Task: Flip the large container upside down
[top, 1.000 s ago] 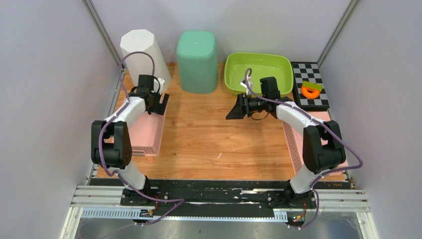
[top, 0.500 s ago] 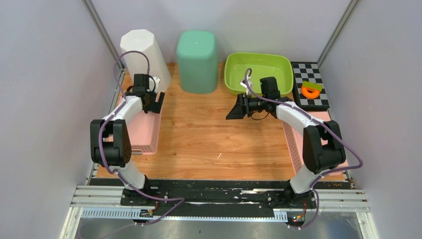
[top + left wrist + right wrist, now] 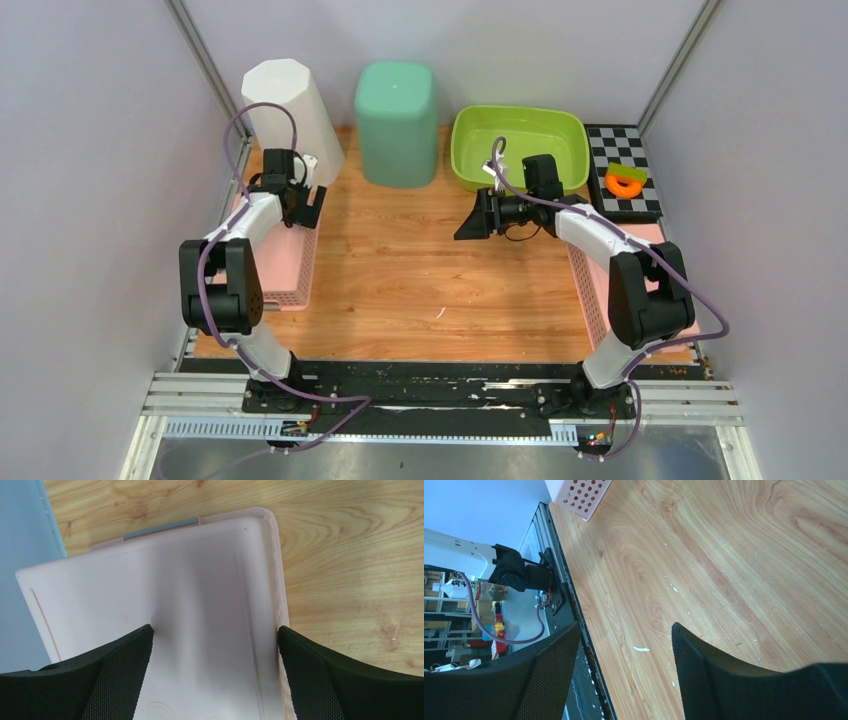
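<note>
A pink perforated basket (image 3: 285, 262) lies at the left of the table, its smooth flat face up. In the left wrist view that face (image 3: 190, 605) fills much of the frame, with the holed side wall at its right. My left gripper (image 3: 306, 204) is open just over the basket's far end. In the left wrist view (image 3: 215, 670) one finger is over the flat face and the other is at the right side wall. My right gripper (image 3: 470, 224) is open and empty over the bare wood in the middle; its wrist view (image 3: 624, 675) shows only table between the fingers.
A white bin (image 3: 290, 110), a teal bin (image 3: 397, 120) and a lime green tub (image 3: 520, 148) stand along the back. A second pink basket (image 3: 590, 290) lies at the right under my right arm. A checkered board (image 3: 622, 190) holds an orange ring (image 3: 626, 181).
My left gripper has moved left and a little toward the back. The left pink basket has shifted left with it. My right arm has not moved.
</note>
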`<state>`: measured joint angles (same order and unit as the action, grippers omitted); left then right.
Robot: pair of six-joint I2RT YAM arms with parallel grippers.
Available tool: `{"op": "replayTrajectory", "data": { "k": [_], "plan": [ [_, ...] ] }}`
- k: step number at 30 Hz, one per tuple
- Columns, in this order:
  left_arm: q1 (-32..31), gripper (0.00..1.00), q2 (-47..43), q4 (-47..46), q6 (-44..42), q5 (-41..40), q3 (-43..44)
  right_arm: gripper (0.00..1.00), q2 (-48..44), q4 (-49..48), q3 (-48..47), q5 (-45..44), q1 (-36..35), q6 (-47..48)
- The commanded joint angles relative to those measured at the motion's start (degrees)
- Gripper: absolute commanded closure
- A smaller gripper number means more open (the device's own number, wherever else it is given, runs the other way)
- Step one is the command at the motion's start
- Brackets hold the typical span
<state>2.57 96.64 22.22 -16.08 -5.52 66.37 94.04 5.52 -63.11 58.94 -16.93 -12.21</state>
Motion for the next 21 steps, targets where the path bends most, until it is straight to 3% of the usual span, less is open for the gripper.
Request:
{"op": "replayTrajectory", "data": {
  "k": [1,4,21],
  "plan": [
    [1.26,0.04,1.84,6.09,-0.95,1.23,-3.07,0.3,0.61,-0.74,0.97,1.31,0.93,0.19],
    [1.22,0.0,0.15,6.21,-1.12,1.62,-2.97,0.3,0.86,-0.76,0.93,1.33,0.93,0.18],
    [1.19,0.0,-9.11,12.63,1.32,8.55,5.64,0.3,0.38,0.2,0.64,-0.11,0.93,1.72]
  ]
}}
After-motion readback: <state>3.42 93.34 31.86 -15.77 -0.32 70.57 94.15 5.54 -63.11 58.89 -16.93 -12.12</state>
